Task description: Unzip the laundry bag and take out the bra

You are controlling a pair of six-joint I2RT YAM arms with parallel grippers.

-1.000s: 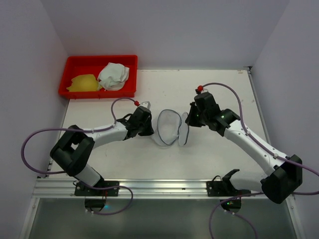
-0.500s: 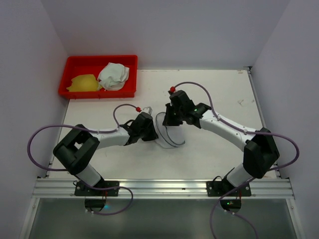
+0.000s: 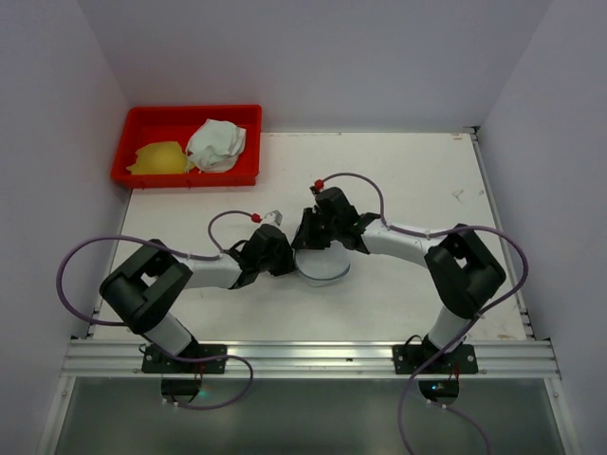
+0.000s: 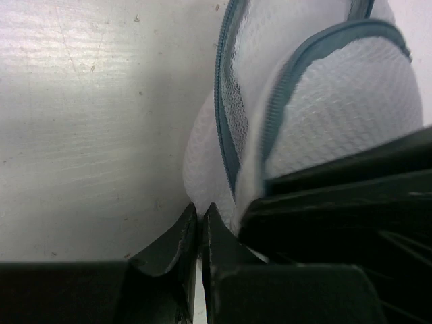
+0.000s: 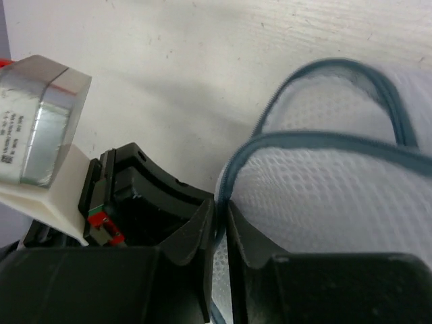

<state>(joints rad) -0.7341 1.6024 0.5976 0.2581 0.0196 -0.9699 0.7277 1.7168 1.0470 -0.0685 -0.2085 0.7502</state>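
Observation:
The laundry bag (image 3: 322, 267) is a white mesh pouch with a dark zipper band, lying mid-table between the two arms. My left gripper (image 3: 286, 258) is shut on the mesh at the bag's left edge; its fingertips (image 4: 200, 210) pinch white mesh below the zipper band (image 4: 226, 145). My right gripper (image 3: 305, 239) is starting to open at the zipper band at the bag's upper left rim, and its jaws (image 5: 219, 210) are easing off the teal band. The two grippers nearly touch. No bra shows; the bag's inside is hidden.
A red tray (image 3: 142, 118) at the back left holds a yellow cloth (image 3: 159, 157) and a crumpled white cloth (image 3: 217, 144). Side walls stand close on both sides. The left arm's silver wrist block (image 5: 40, 121) sits right beside my right fingers.
My right gripper has swung left across the bag, drawing the band over with it. The spread-open bag now lies as one folded disc. My left gripper has kept its hold, shifting slightly.

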